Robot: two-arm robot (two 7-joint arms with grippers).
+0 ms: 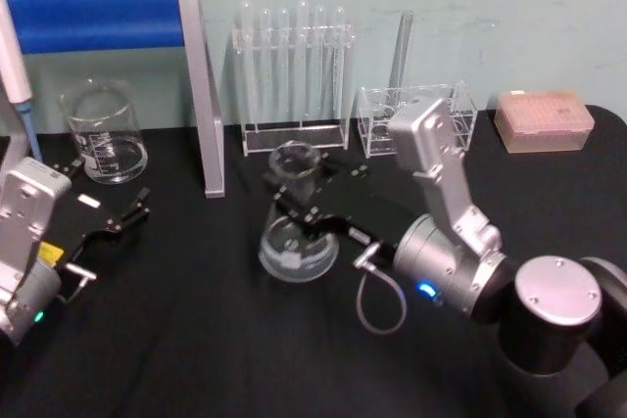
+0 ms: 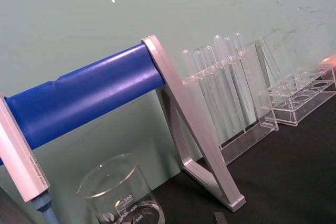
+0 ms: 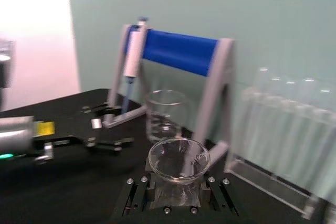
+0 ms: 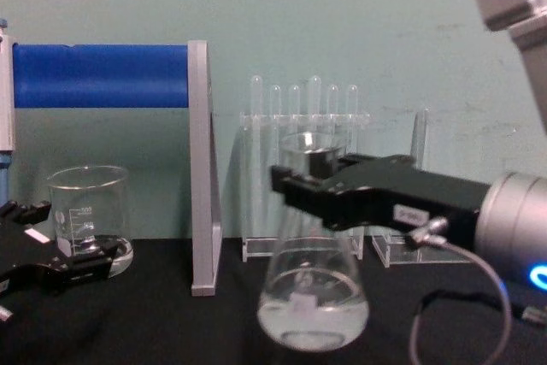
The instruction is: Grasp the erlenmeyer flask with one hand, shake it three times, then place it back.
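The erlenmeyer flask point(image 1: 299, 247) is clear glass and is held up above the middle of the black table, its neck leaning slightly. My right gripper point(image 1: 294, 201) is shut on the neck just below the flared rim. From the side, the black fingers point(image 4: 295, 187) clamp the neck and the wide base point(image 4: 312, 305) hangs below them. The base is clear of the table. In the right wrist view the flask's rim point(image 3: 178, 158) sits just above the jaws. My left gripper point(image 1: 108, 242) rests open at the table's left edge, with nothing in it.
A glass beaker point(image 1: 103, 132) stands at the back left beside a blue-barred stand point(image 1: 201, 95) holding a pipette point(image 1: 15, 66). Behind the flask is a test tube rack point(image 1: 294, 75). A second clear rack point(image 1: 460, 110) and a pink tip box point(image 1: 544, 119) are at the back right.
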